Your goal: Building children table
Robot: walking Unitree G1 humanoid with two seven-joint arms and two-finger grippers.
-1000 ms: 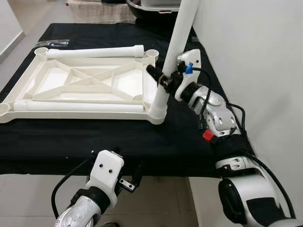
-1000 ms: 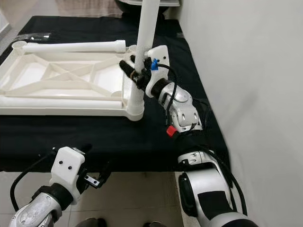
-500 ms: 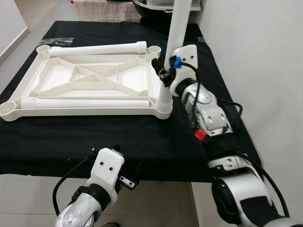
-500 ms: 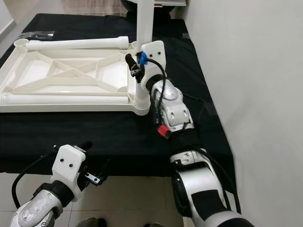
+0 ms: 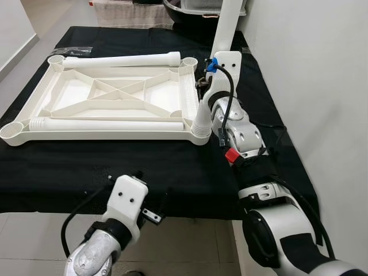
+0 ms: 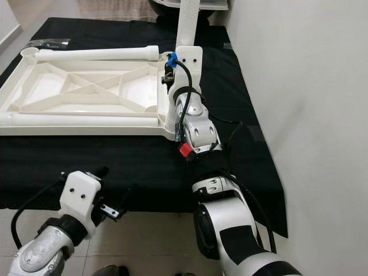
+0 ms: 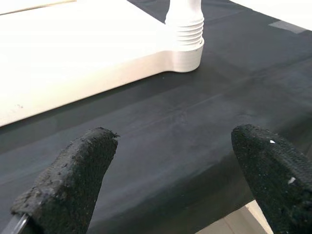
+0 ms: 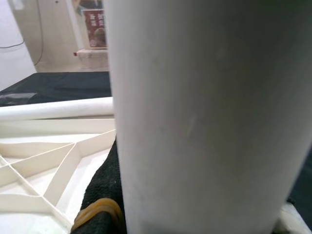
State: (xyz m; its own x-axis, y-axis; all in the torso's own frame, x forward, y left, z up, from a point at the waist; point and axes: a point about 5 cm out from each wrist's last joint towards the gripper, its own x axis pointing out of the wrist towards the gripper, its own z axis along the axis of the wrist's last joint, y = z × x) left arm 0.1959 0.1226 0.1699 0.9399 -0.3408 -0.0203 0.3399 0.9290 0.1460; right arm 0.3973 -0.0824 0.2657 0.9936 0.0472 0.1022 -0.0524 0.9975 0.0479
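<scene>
A white plastic tabletop (image 5: 109, 103) lies upside down on a black-covered table (image 5: 172, 167). A white table leg (image 5: 221, 40) stands upright in its near right corner socket (image 5: 200, 131). My right gripper (image 5: 204, 86) is shut on that leg, which stands close up as a wide white tube (image 8: 204, 112) in the right wrist view. Two more legs lie on the frame: one along the far edge (image 5: 121, 60), one along the near edge (image 5: 109, 124). My left gripper (image 7: 161, 170) hangs open just above the table's front edge, its black fingertips (image 7: 73, 175) apart.
A white wall (image 5: 310, 75) runs close along the table's right side. A dark basin (image 5: 195, 7) and folded cloth (image 5: 126, 11) sit beyond the far end. A small dark packet (image 5: 77, 50) lies at the far left of the table.
The upright leg has gone from tilted to nearly vertical and still sits in the corner socket. My right gripper has moved with it, closer to the tabletop's right rim. The left arm has barely shifted.
</scene>
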